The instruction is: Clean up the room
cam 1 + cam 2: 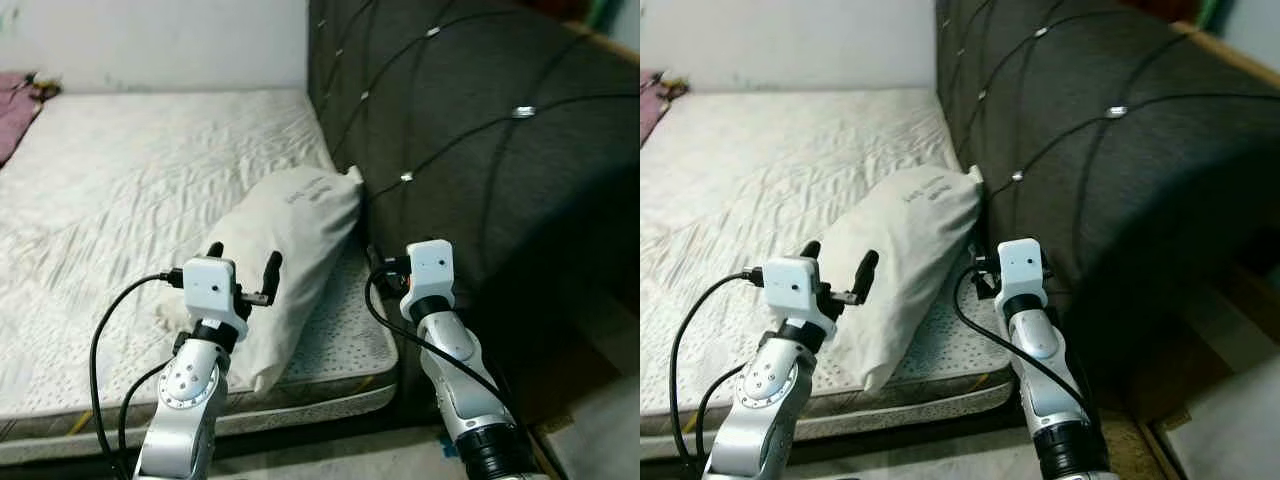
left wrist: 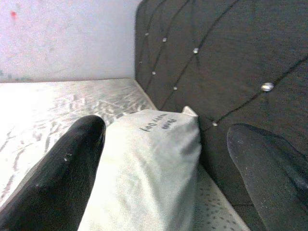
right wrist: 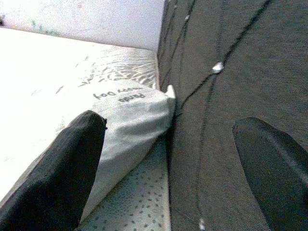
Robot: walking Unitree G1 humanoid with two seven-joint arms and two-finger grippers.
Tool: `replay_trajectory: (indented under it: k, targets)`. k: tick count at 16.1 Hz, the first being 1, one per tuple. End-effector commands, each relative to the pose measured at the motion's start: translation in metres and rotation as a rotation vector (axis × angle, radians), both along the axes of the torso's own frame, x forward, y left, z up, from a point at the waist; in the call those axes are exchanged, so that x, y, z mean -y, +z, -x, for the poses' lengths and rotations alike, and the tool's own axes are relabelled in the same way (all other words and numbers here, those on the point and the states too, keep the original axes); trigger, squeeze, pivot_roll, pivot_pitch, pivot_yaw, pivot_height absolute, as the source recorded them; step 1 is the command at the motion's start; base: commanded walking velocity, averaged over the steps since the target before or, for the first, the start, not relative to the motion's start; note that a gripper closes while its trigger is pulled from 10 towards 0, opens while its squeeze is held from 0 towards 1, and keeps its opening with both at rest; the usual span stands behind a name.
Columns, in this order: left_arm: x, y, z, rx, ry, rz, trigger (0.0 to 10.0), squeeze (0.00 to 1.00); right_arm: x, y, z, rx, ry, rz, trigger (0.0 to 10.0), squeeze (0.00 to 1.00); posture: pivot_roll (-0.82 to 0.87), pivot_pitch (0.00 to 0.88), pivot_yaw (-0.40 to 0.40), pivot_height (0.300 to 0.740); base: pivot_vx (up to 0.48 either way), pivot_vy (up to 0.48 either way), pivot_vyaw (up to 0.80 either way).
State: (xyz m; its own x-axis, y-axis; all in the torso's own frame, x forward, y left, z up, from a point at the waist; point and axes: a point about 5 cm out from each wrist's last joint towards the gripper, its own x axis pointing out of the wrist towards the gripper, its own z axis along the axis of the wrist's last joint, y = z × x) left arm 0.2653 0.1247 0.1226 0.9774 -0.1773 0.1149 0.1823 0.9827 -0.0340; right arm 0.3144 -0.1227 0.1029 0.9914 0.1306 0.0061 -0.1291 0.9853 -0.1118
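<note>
One pillow [image 1: 285, 260] on mattress [image 1: 120, 190] — against headboard [image 1: 480, 150], hands apart.

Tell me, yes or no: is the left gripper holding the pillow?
No. The left gripper hovers open, its fingers spread apart from the pillow.

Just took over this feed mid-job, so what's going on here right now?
The robot stands at the edge of a bed, both arms raised toward a white pillow that lies on the mattress with its far end against the dark headboard. The left gripper is open just in front of the pillow's near end. The right gripper is open too, beside the pillow near the headboard. Neither holds anything.
</note>
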Motion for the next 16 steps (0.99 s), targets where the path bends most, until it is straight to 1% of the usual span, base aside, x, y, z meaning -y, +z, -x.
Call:
replay_trajectory:
  k: [1, 3, 5, 8, 11, 13, 16]
  targets:
    - [0.0008, 0.0, 0.0002, -0.002, 0.002, -0.009, 10.0, 0.0, 0.0013, 0.0013, -0.0005, 0.01, 0.001, -0.006, 10.0, 0.0, 0.0, 0.033, -0.042, 0.74, 0.0, 0.0, 0.0]
    - [0.0007, 0.0002, -0.0001, -0.001, 0.007, -0.013, 10.0, 0.0, -0.0004, 0.0021, -0.0003, 0.015, 0.013, -0.013, 10.0, 0.0, 0.0, 0.035, -0.043, 0.74, 0.0, 0.0, 0.0]
    - [0.0005, 0.0003, -0.0002, -0.001, 0.013, -0.018, 10.0, 0.0, -0.0011, 0.0014, -0.0001, 0.011, 0.025, 0.002, 10.0, 0.0, 0.0, 0.035, -0.041, 0.74, 0.0, 0.0, 0.0]
    - [0.0021, -0.0001, -0.0003, -0.002, 0.016, -0.023, 10.0, 0.0, -0.0044, 0.0025, 0.0007, 0.023, 0.047, 0.013, 10.0, 0.0, 0.0, 0.035, -0.041, 0.74, 0.0, 0.0, 0.8]
    - [0.0024, 0.0006, -0.0012, 0.001, 0.015, -0.033, 10.0, 0.0, -0.0038, 0.0029, 0.0, 0.023, 0.044, 0.004, 10.0, 0.0, -0.01, 0.036, -0.041, 0.74, 0.0, 0.0, 0.8]
    - [0.0044, 0.0017, -0.0002, 0.014, -0.02, -0.026, 10.0, 0.0, -0.0024, 0.0029, -0.0008, 0.02, 0.036, -0.004, 10.0, 0.0, -0.01, 0.035, -0.041, 0.74, 0.0, 0.0, 0.0]
    - [0.0055, 0.0022, 0.0001, 0.019, -0.027, -0.027, 10.0, 0.0, -0.0025, 0.0027, -0.0012, 0.019, 0.036, -0.006, 10.0, 0.0, -0.01, 0.035, -0.041, 0.74, 0.298, 0.0, 0.0]
